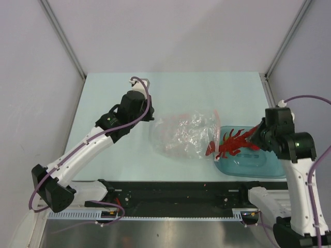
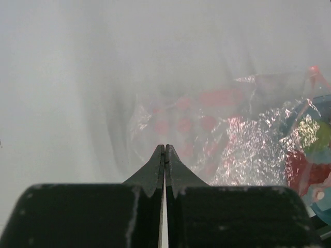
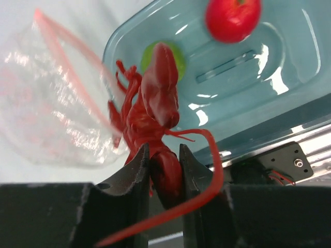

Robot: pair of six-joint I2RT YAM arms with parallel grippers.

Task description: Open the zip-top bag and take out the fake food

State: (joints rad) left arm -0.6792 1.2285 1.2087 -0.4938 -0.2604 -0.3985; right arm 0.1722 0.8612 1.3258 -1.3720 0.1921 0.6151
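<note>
We see our right gripper [image 3: 164, 155] pinching the red lobster [image 3: 156, 88] by one end over the teal tray [image 3: 289, 103], beside the zip-top bag [image 1: 181, 135], while our left gripper [image 2: 164, 151], pressed together, points at the bag just ahead of its tips.

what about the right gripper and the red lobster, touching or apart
Touching. The right wrist view shows the right gripper with both fingers pressed against opposite sides of the lobster, clamping its tail end with no gap.
</note>
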